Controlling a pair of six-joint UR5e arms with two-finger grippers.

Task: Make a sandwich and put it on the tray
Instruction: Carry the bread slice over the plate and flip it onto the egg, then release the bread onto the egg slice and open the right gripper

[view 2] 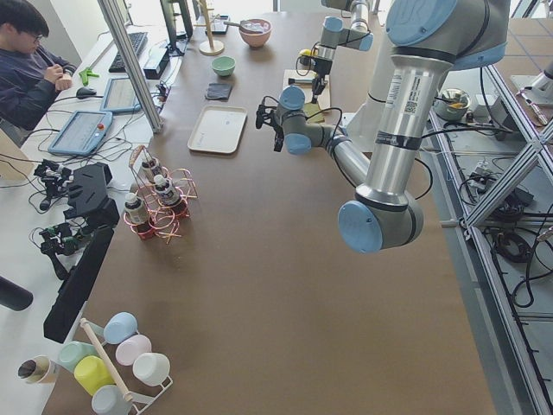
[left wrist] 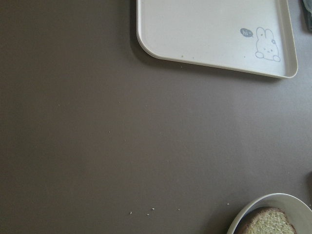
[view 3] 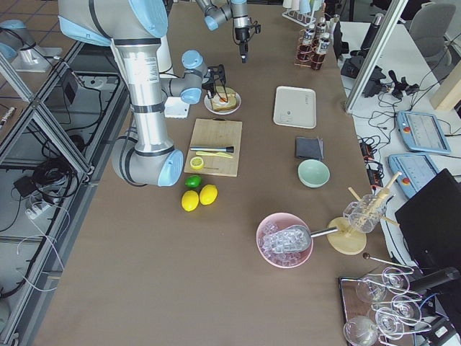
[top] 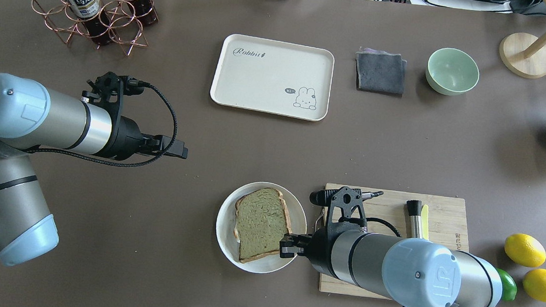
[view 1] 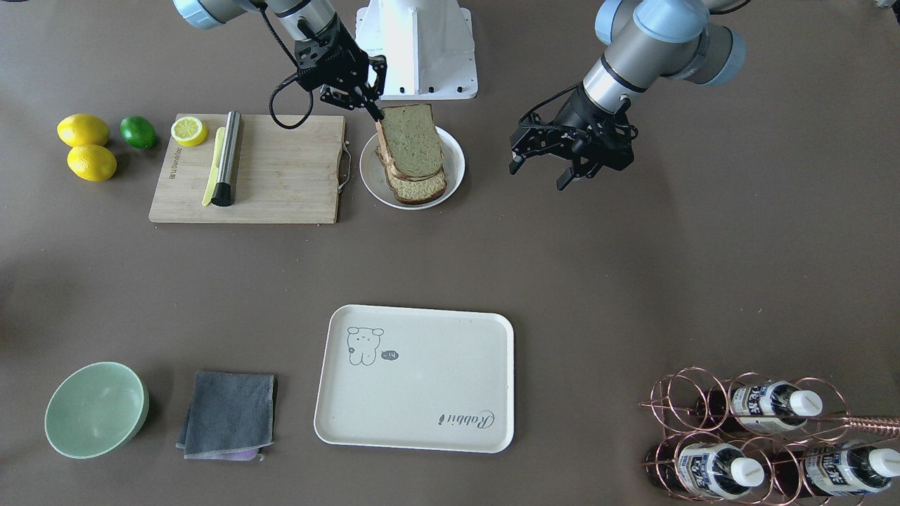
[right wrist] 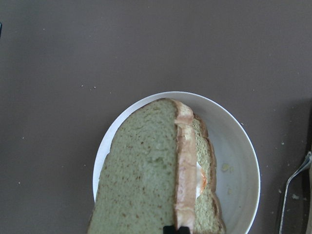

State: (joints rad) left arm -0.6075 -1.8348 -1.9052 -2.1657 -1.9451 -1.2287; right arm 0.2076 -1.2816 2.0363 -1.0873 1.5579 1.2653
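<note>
Your right gripper (view 1: 375, 111) pinches the top bread slice (view 1: 413, 140) by its near edge, tilted over the egg (right wrist: 201, 180) and lower slice (view 1: 418, 188) on the plate (view 1: 453, 158). The tray (top: 239, 91) lies straight beyond, on the far side. Your left gripper (view 1: 541, 174) hangs open and empty.

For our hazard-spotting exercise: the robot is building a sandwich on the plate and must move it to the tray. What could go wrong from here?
1. The right arm's jaws pinch the top bread slice by one edge, tilted over the plate. It could slip, or land crooked on the egg.
2. The tray lies well across the table. Carried that far, the loose layers might slide apart.
</note>
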